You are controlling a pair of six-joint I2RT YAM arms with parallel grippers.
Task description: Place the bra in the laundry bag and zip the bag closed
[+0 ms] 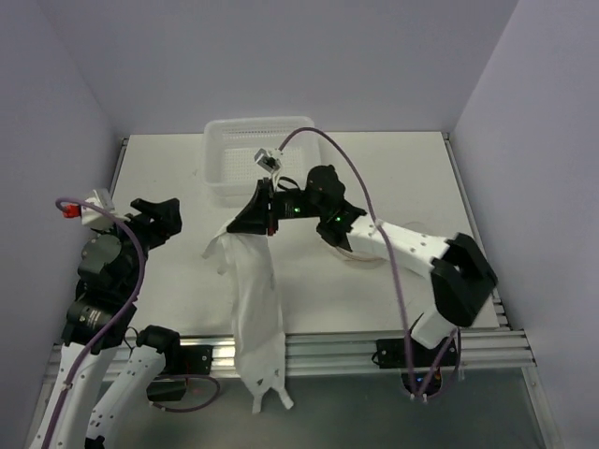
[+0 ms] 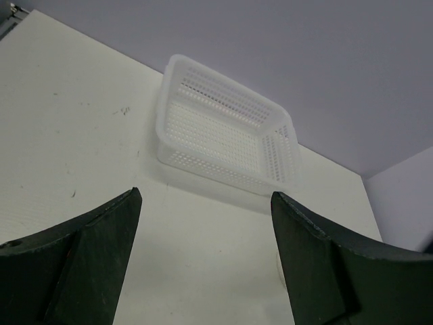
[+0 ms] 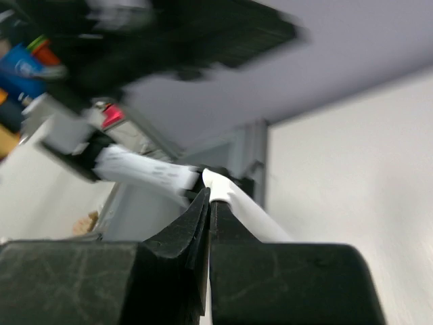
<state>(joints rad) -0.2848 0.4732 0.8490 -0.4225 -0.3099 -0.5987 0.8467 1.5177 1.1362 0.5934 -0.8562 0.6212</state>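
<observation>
The right gripper [image 1: 251, 217], just in front of the basket [image 1: 217, 154], is pinched tight on the bra [image 1: 257, 309], which hangs down from it. The left gripper [image 1: 159, 213], nearer and left of the basket, is spread wide and holds nothing.

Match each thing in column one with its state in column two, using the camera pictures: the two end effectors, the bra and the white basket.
Column one
1. left end effector
2. right end effector
3. bra
4. white basket

Column two
A. empty, at the far edge of the table
B. shut on a strip of white fabric
C. open, holding nothing
D. soft and white, pinched at one end, trailing toward the near edge

Pairs: 1-C, 2-B, 3-D, 4-A
</observation>
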